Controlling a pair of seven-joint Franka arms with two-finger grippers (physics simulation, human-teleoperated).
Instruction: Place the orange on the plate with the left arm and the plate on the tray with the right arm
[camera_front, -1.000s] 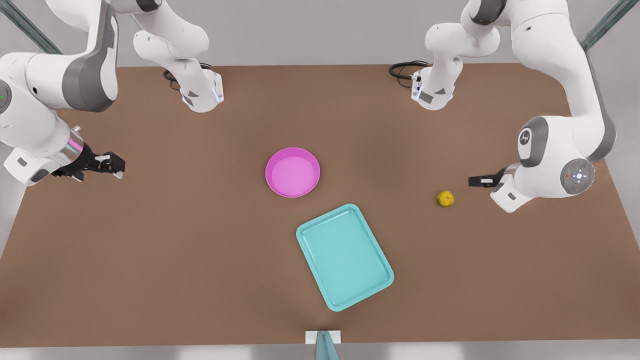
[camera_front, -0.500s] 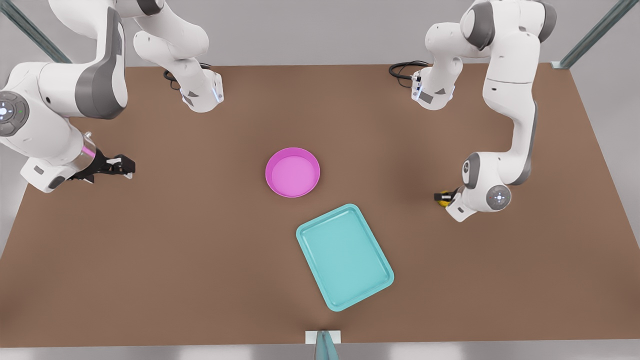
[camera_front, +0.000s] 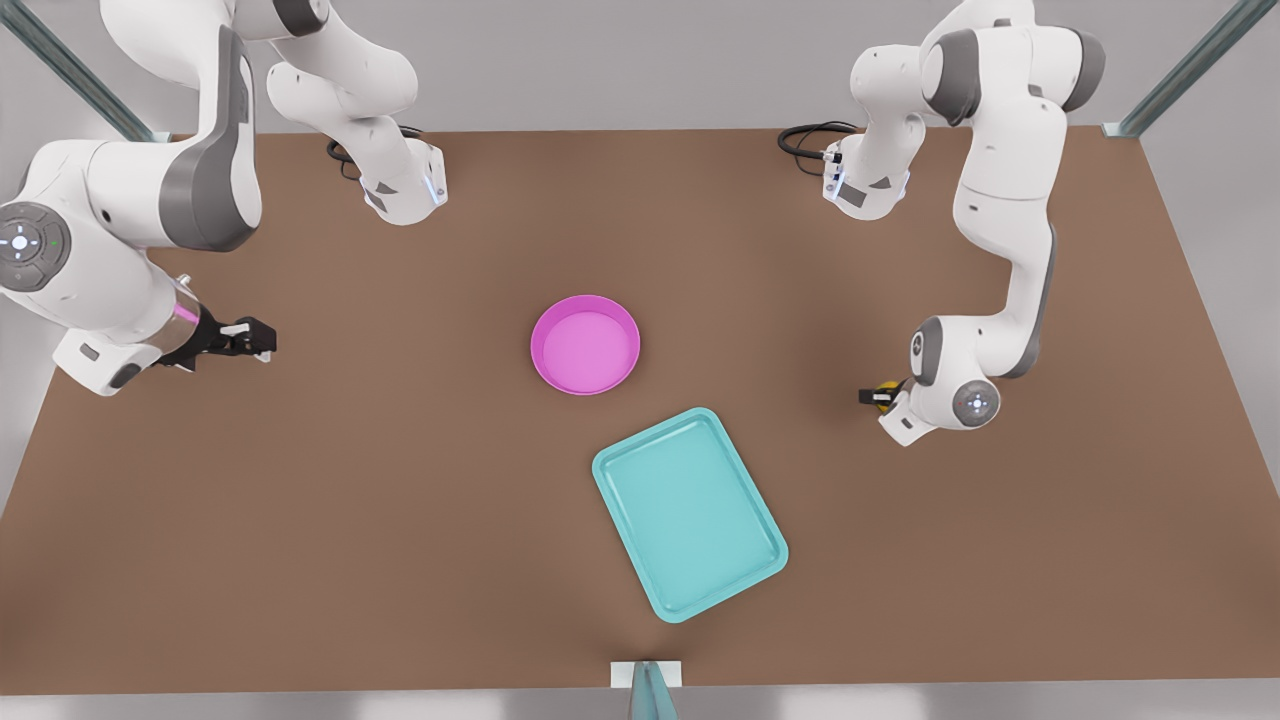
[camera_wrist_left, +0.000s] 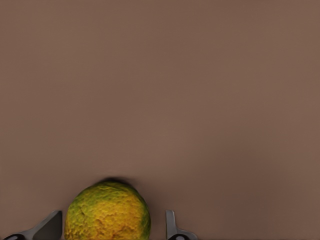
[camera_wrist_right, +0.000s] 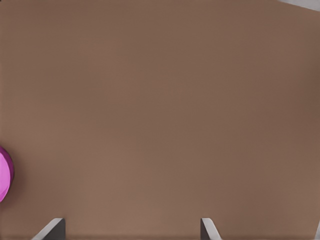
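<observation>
The small yellow-green orange (camera_front: 884, 392) lies on the brown table at the front view's right. My left gripper (camera_front: 872, 396) is low over it and open. In the left wrist view the orange (camera_wrist_left: 107, 212) sits between the fingers, with a small gap on each side. The pink plate (camera_front: 585, 344) rests at the table's middle, and its rim (camera_wrist_right: 4, 172) shows in the right wrist view. Just in front of the plate lies the teal tray (camera_front: 689, 514). My right gripper (camera_front: 252, 340) hovers open at the front view's left, far from the plate, its fingers (camera_wrist_right: 56, 226) wide apart.
Both arm bases (camera_front: 400, 190) (camera_front: 865, 185) stand at the table's far edge with a black cable (camera_front: 805, 138) beside each. A small white-and-teal fixture (camera_front: 647, 680) sits at the near edge. Bare brown table (camera_front: 400, 500) spreads around the plate and tray.
The left arm has dropped from beside the orange onto it, and its fingers now straddle the fruit. The right gripper has crept a little towards the plate. Orange, plate and tray have not moved.
</observation>
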